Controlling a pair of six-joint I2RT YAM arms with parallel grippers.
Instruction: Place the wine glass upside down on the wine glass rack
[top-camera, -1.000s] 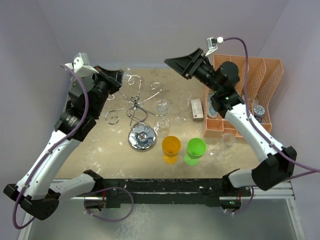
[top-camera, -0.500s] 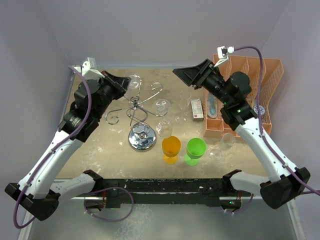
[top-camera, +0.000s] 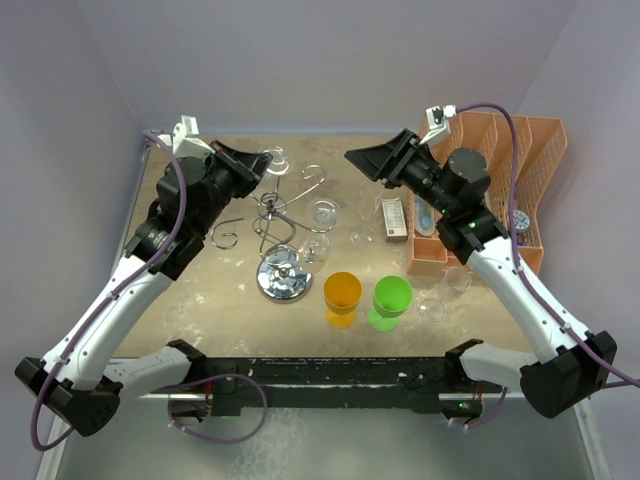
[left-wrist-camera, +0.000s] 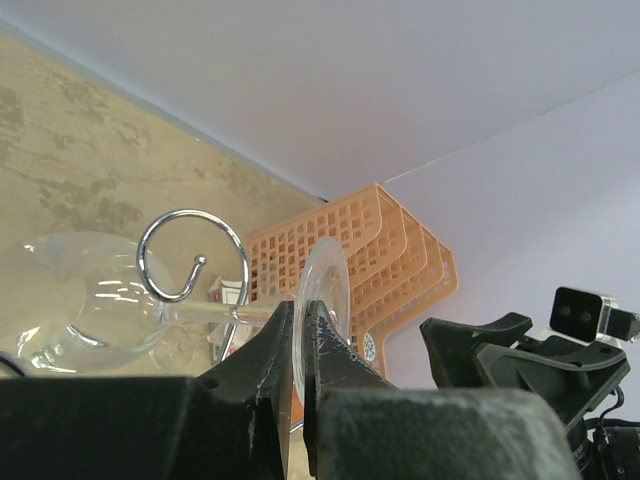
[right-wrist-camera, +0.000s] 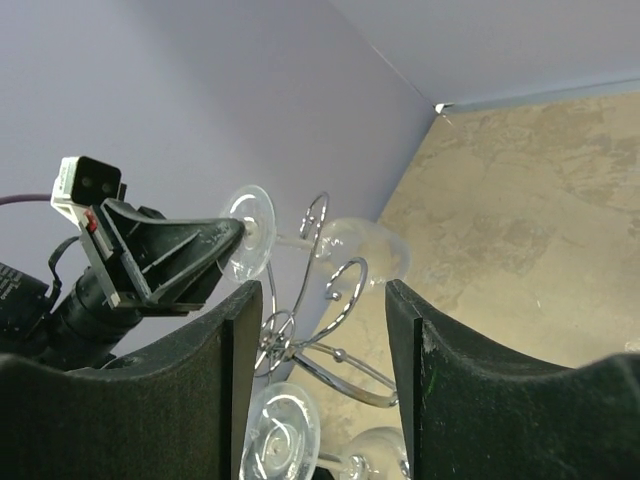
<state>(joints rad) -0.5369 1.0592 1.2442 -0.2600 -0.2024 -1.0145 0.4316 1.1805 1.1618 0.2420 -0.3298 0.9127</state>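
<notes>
Closing on the wine glass rack (top-camera: 281, 238) from its left: over the last second swings the left gripper (top-camera: 261, 165) rightward, up to the rack's far scroll arms, with the wine glass (left-wrist-camera: 82, 300) carried along. Keeps the fingers (left-wrist-camera: 255, 362) of that gripper nearly shut, pinching the glass's round foot edge-on, stem pointing away from the gripper towards the bowl. Shows, from the left wrist, one chrome curl (left-wrist-camera: 190, 255) of the rack crossing just in front of the stem; cannot tell whether touching or apart. Puts the hooking step in hand, by the look of it, though not finished: stem level with the curl, nothing yet hanging from it. Reaches in high from the rack's left, elbow raised, wrist turned towards the twisted central stem.

Over the same second, brings the right gripper (top-camera: 352, 158) lower and slightly rightward and to the front, nose aimed at the held glass, fingers (right-wrist-camera: 420, 390) spread wide with nothing between them. Leaves two other clear glasses (top-camera: 322, 213) at the rack's right-hand arms, and an orange cup (top-camera: 342, 290) and a green cup (top-camera: 392, 295) to the right of the rack's mirrored base
</notes>
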